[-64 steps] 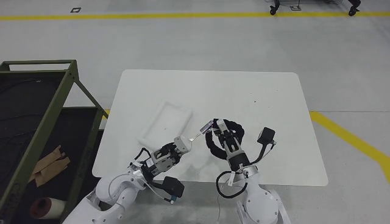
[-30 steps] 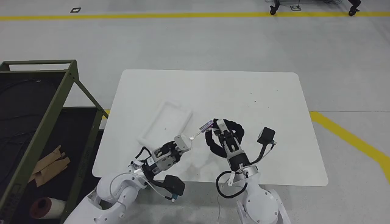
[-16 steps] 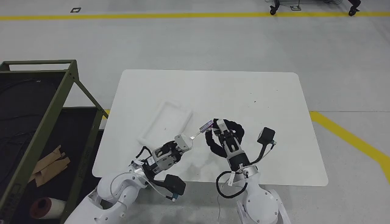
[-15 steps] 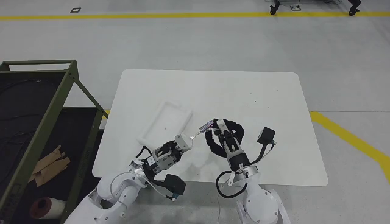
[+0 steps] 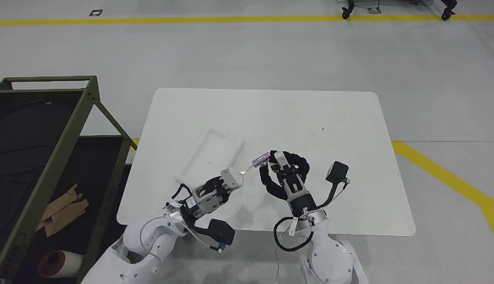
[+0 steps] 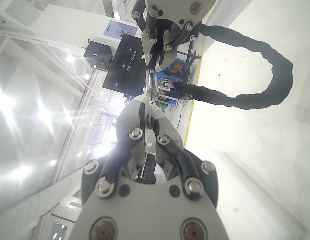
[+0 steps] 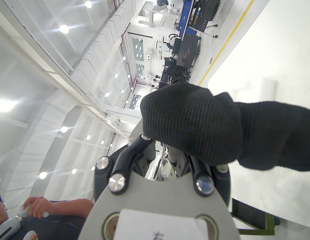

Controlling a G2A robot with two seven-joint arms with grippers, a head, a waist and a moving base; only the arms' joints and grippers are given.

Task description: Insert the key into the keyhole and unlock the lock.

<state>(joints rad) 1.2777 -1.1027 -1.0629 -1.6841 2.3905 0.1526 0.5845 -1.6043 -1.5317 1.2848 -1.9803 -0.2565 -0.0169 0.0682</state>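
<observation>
My left gripper [image 6: 148,106] is shut on the thin key [image 6: 149,119], which has a bit of white tape on it. The key's tip meets the small silver lock [image 6: 150,82]. My right gripper [image 6: 153,62] faces it and is shut on the lock from the other side. From above, the left gripper [image 5: 230,177] and the right gripper [image 5: 272,160] meet tip to tip above the table's near middle, with the lock [image 5: 258,160] between them. A black cable sleeve [image 7: 207,131] covers my right gripper's fingers in the right wrist view.
A white tray [image 5: 210,157] lies on the white table [image 5: 332,130] just left of the grippers. A green metal cart [image 5: 69,130] stands beside the table's left edge. The black cable loops close around the right wrist.
The left gripper has crept slightly toward the lock with the key. The right arm has held still.
</observation>
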